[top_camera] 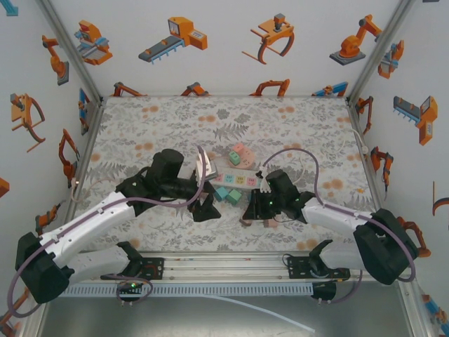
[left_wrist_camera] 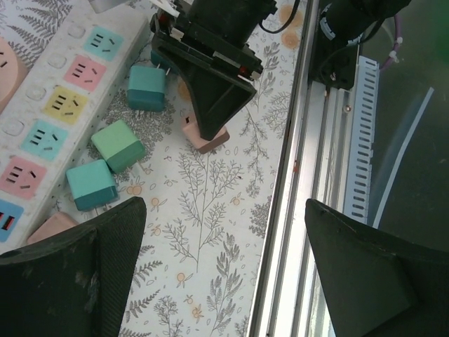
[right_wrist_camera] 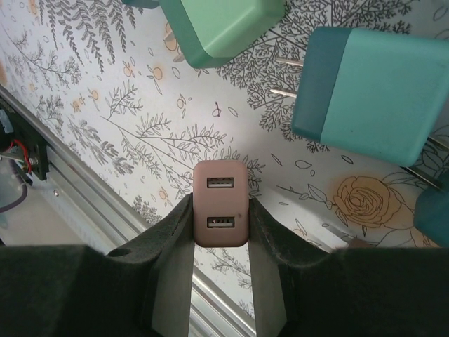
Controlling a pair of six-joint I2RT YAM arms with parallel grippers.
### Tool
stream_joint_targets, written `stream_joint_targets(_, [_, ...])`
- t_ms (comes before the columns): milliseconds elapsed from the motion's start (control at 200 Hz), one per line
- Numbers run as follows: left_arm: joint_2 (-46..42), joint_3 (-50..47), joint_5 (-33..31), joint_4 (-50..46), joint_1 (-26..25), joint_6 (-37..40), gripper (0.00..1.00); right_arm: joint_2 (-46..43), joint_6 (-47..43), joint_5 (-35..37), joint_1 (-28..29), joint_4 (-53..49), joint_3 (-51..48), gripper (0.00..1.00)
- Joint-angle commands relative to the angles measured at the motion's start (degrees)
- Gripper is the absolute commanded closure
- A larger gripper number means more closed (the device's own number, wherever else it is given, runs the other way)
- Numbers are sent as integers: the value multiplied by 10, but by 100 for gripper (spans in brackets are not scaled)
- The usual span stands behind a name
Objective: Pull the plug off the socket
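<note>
Power strip (left_wrist_camera: pixel 55 105): white with coloured socket faces, lying flat on the fern-print mat (left_wrist_camera: pixel 203 232).
Pink plug (left_wrist_camera: pixel 205 139): off the power strip, on its near side and clear of it, low against the mat. Two USB ports in its back face the right wrist camera.
Right gripper (right_wrist_camera: pixel 220 206): clenched on the pink plug, one dark finger pressed against each side of it.
Left gripper (left_wrist_camera: pixel 224 210): fingers spread wide and grasping nothing, over the mat on the near side of the power strip, near the right gripper.
Dark teal plug (left_wrist_camera: pixel 146 88): on the mat just beside the power strip's near edge, between the strip and the pink plug, its prongs bare.
Green plug (left_wrist_camera: pixel 118 145): loose on the mat, just beside the same edge.
Light teal plug (left_wrist_camera: pixel 91 184): next to the green plug, just beside the power strip.
Pale pink plug (left_wrist_camera: pixel 49 226): at the power strip's near edge, partly hidden by a left finger.
Far-side plugs (top_camera: pixel 240 153): one pink and one green at the power strip's far side. They are not seated in it.
</note>
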Motion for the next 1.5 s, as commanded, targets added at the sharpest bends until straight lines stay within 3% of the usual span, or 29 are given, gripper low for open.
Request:
stream_joint_targets(0, [0,-9,-14,18,-16,-20,14,-6,-3,50,9,11,-7,70])
stream_joint_targets(200, [-3,-12,-84,22,-26,-37,14,-60,-2,109,11,-13,-19,56])
stream_joint_targets(416, [6,-16,-173,73,-27,-101,14,-108,-43,137,11,-66,18,51])
stream_joint_targets(511, [17,-11,-253,95,-27,-169,14,-125,-76,168,10,-83,49,51])
stream_joint_targets(581, [35,4,-345,96,-27,-241,14,-131,-106,213,9,-83,74,50])
stream_joint_targets(671, [76,45,-479,60,-26,-372,18,-118,-131,303,3,-68,111,49])
stream_joint_targets(746, [120,88,-543,19,-25,-464,23,-82,-126,357,-19,-57,151,49])
stream_joint_targets(861, [182,144,-554,-15,-25,-529,21,1,-116,341,-65,-54,225,49])
stream_joint_targets(1056, [271,216,-546,-25,-2,-633,21,181,-127,241,-121,-106,392,47])
stream_joint_targets(1232, [344,285,-552,-50,6,-711,25,311,-122,181,-154,-122,477,48])
stream_joint_targets(1492, [431,350,-561,-89,10,-798,34,393,-141,129,-158,-149,530,48])
